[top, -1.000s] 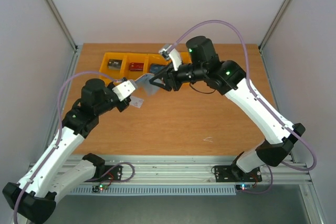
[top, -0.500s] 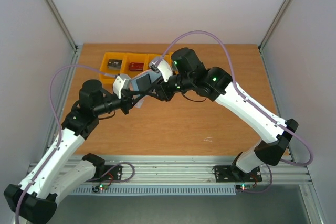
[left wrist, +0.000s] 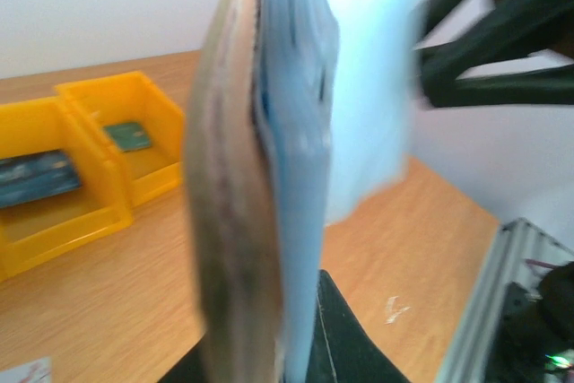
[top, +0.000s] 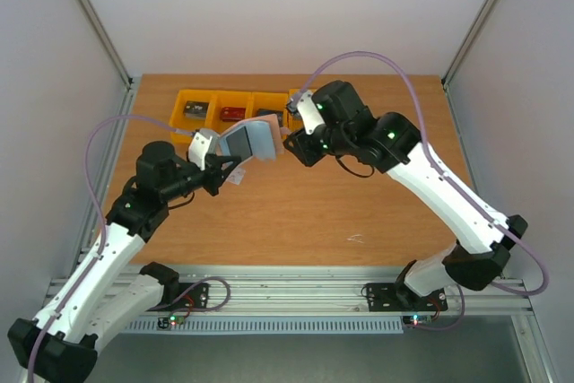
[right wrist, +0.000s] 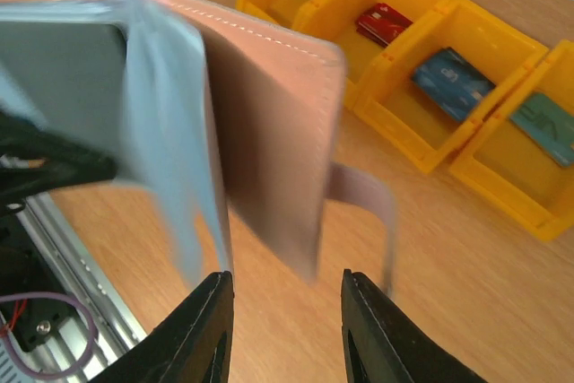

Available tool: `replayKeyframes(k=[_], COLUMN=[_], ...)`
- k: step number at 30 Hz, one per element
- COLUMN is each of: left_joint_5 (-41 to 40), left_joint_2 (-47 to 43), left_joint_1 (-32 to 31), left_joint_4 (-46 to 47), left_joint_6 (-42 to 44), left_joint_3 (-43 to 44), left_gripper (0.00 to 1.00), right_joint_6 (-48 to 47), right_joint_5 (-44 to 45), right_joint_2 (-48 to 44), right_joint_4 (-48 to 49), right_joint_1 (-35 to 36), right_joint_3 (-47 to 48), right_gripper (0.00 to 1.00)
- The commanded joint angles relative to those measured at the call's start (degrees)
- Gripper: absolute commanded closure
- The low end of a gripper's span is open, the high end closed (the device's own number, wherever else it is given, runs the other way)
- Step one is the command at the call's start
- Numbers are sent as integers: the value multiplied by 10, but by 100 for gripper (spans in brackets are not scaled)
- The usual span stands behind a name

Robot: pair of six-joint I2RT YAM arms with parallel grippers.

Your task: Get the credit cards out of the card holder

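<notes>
My left gripper [top: 226, 161] is shut on the card holder [top: 249, 139] and holds it upright above the table, partly open, light blue-grey inside with a pinkish outer side. In the left wrist view the holder [left wrist: 260, 204] stands edge-on between my fingers [left wrist: 345, 338]. My right gripper [top: 289, 137] is open just right of the holder's free flap. In the right wrist view the pink flap [right wrist: 269, 123] and its strap [right wrist: 366, 199] hang just beyond my open gripper [right wrist: 285, 316], apart from the fingers. One pale whitish credit card [top: 235, 176] lies on the table below the holder.
A row of orange bins [top: 199, 98] stands at the back left of the table, each holding a card; they also show in the right wrist view [right wrist: 421, 152] and the left wrist view [left wrist: 90, 221]. The metal rail [top: 287, 298] runs along the near edge.
My right gripper has drawn back to the right, away from the holder. The left gripper keeps the holder, which now stands more open.
</notes>
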Motion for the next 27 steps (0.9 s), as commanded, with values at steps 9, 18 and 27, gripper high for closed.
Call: replayKeyframes(k=[9,18,27], left_joint_5=[-202,-99,95], left_joint_2=[50,13,-31], left_joint_1=[-9,-11,13], left_joint_4=[-102,-84,65], left_joint_6=[146,115,-55], left_joint_3=[15,18,-20], left_gripper=[100,100,100], right_joint_6=[52,129,182], right_joint_5=[-105,-188,-198], right_joint_2=[-91,-2,10], right_joint_4=[81,250,294], right_joint_1=[72,73,45], right_joint_3=[-73,-65,-96], right_gripper=[66,68,75])
